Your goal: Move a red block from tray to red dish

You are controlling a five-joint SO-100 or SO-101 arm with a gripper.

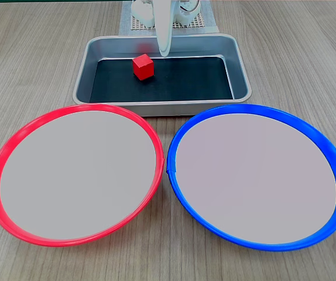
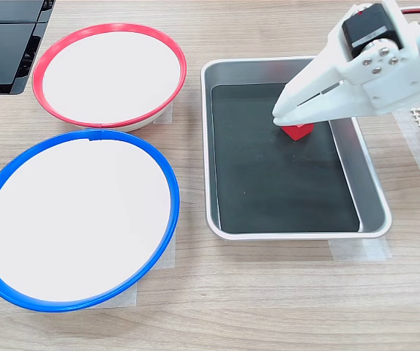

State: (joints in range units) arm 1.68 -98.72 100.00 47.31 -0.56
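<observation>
A: Where is the small bright red cube (image 1: 143, 66) found?

B: It is seen on the dark floor of the rectangular silver metal tray (image 1: 242, 73), toward the far side, a little left of centre in the first exterior view. It is turned corner-on, not square to the tray walls.

A: And the white plastic gripper (image 2: 278, 117)?

B: It is poised just above the cube in the second exterior view, its tips hiding part of the cube. In the first exterior view it is seen just right of the cube. Nothing is held. The fingers appear drawn nearly together, though the exact gap cannot be told.

A: What could go wrong?

B: If the gripper is lowered without being opened wider, the cube would likely be pushed or tipped rather than straddled. Because the cube is rotated, it could be pinched on its corners and squeezed out. The round red-rimmed dish (image 1: 4, 155) touches the like blue-rimmed dish (image 1: 335, 161), so a drop near that shared edge could be misplaced.
</observation>
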